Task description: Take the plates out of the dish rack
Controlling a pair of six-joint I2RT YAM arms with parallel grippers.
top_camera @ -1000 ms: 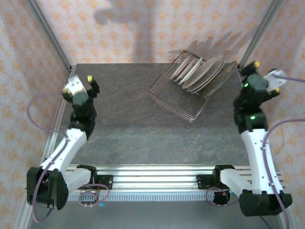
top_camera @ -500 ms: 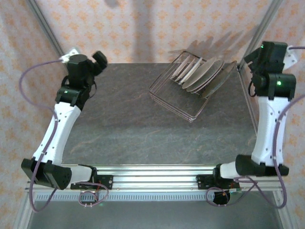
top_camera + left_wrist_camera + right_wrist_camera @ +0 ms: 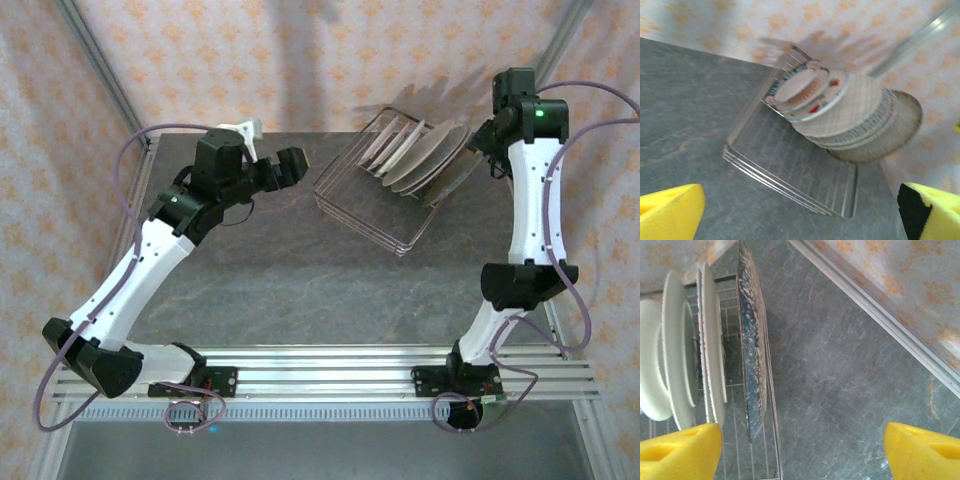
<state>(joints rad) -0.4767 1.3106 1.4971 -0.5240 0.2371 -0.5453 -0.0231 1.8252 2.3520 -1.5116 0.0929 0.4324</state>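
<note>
Several plates [image 3: 425, 155] are standing on edge in the dish rack [image 3: 368, 212], leaning together at its far end, while the rack's near half is lying bare. The rack is sitting on the dark table [image 3: 260, 270], towards its far right corner. Counting from the rack's left end, a smaller dark-rimmed plate [image 3: 795, 87] is standing first, a white plate with red shapes [image 3: 832, 92] is showing behind it, then a large plaid plate [image 3: 850, 107], and a large speckled plate [image 3: 752, 355] is closing the row at the rack's right end. The left claw [image 3: 298, 165] is hanging above the table to the left of the rack, well apart from it and pointing at it, its yellow pads [image 3: 670, 210] spread wide and gripping nothing. The right claw [image 3: 800, 450] is hovering over the rack's right end, looking down along the speckled plate's rim, its fingers likewise wide apart and empty, touching no plate.
</note>
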